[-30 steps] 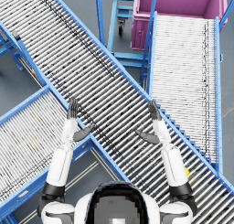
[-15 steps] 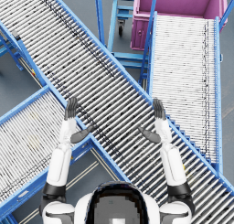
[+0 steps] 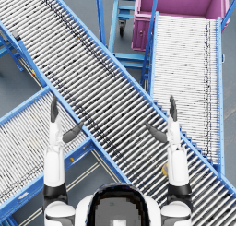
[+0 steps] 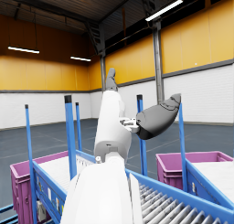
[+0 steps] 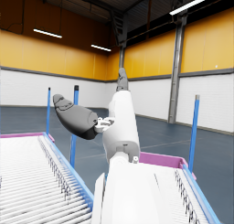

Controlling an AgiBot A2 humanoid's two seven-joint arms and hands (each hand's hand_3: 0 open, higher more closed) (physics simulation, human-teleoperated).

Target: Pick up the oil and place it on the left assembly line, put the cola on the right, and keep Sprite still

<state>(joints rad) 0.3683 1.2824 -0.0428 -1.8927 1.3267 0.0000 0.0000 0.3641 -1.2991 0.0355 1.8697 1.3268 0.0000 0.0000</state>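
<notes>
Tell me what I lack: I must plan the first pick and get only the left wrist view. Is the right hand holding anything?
Observer: No. The right hand is empty, with its fingers apart, raised over the middle conveyor.
Operator: Any bottles on that conveyor?
Observer: None that I can make out in the head view. Only a small yellow patch shows beside the right forearm, and it is too little to identify.
Operator: What lies under my left hand?
Observer: From above, the left hand shows against the left conveyor, close beside the middle conveyor's blue rail.
</notes>
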